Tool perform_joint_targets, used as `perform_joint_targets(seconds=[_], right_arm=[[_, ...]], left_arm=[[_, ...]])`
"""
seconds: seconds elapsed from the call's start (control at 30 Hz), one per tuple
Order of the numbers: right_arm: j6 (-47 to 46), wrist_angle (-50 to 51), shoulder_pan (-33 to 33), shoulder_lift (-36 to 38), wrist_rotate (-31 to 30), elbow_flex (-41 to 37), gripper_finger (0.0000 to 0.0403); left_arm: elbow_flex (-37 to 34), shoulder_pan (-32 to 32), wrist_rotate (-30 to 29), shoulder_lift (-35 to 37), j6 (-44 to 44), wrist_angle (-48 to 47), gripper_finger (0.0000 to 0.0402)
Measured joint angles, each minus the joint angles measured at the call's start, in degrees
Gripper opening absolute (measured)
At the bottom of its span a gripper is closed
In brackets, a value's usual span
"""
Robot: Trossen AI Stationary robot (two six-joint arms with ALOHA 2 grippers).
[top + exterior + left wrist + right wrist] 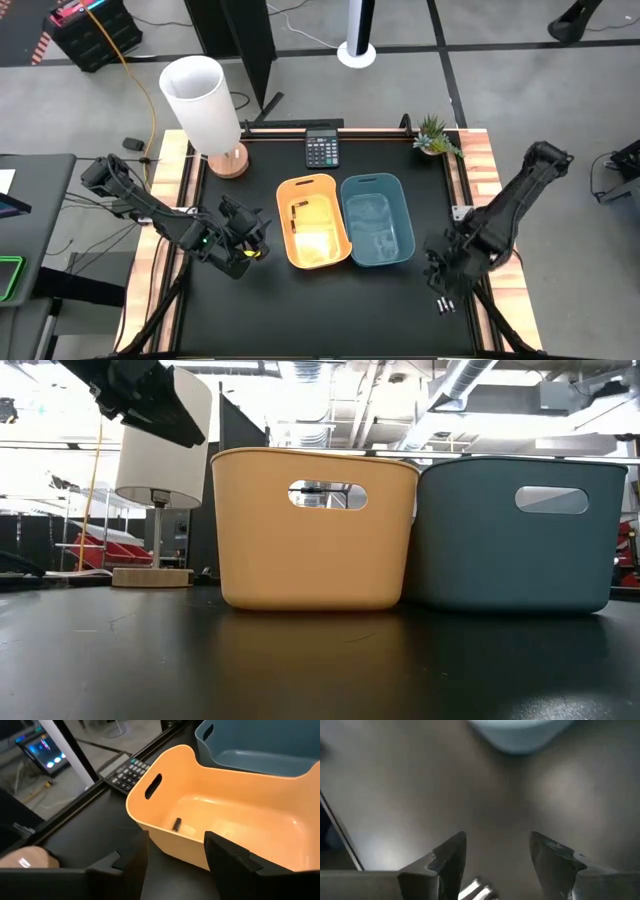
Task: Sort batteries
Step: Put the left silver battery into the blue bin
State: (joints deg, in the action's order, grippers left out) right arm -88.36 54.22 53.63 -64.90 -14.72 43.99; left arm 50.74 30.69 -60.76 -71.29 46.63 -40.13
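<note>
The right gripper [497, 857] hangs low over the black desk [330, 310], fingers spread and empty, above pale silvery batteries [477, 891] lying just beneath; likely light, rigid and slick, prone to roll, best pinched across the middle. Farther off, the left gripper [175, 855], open too, faces the orange bin [240, 820] holding dark batteries [176, 824], the blue bin [378, 220] beside.

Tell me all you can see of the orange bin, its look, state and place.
The orange bin is a smooth plastic tub with rounded corners and an oval handle slot in its end wall. It stands upright on the black table, its long side against the blue bin. It is open on top. Inside, small dark batteries lie on its floor. No gripper touches it.
</note>
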Motion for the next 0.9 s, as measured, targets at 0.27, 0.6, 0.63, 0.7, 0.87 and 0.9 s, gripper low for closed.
perform_joint_targets(seconds=[0.27,0.6,0.63,0.7,0.87,0.9], right_arm=[[-21.78,-3.38,8.16,-11.3,6.6,0.05,0.0234],[-31.38,-2.79,12.05,-22.39,9.21,8.08,0.0234],[-31.38,-2.46,12.06,-23.37,9.35,9.08,0.0234],[-31.38,-0.82,12.05,-25.27,9.47,10.92,0.0234],[-31.36,1.61,11.86,-28.74,9.49,14.72,0.0222],[-31.32,1.7,11.79,-29.29,9.5,15.24,0.0218]], left_arm=[[0.0,1.99,-0.16,0.0,-0.03,-3.99,0.0184],[0.0,5.41,-4.28,0.71,2.1,-5.52,0.0184],[0.0,5.41,-4.41,0.86,2.07,-5.54,0.0184],[0.0,5.41,-4.47,0.85,2.07,-5.52,0.0184],[0.0,5.41,-4.45,0.85,2.37,-5.47,0.0184],[0.0,5.41,-4.45,0.85,2.39,-5.47,0.0184]])
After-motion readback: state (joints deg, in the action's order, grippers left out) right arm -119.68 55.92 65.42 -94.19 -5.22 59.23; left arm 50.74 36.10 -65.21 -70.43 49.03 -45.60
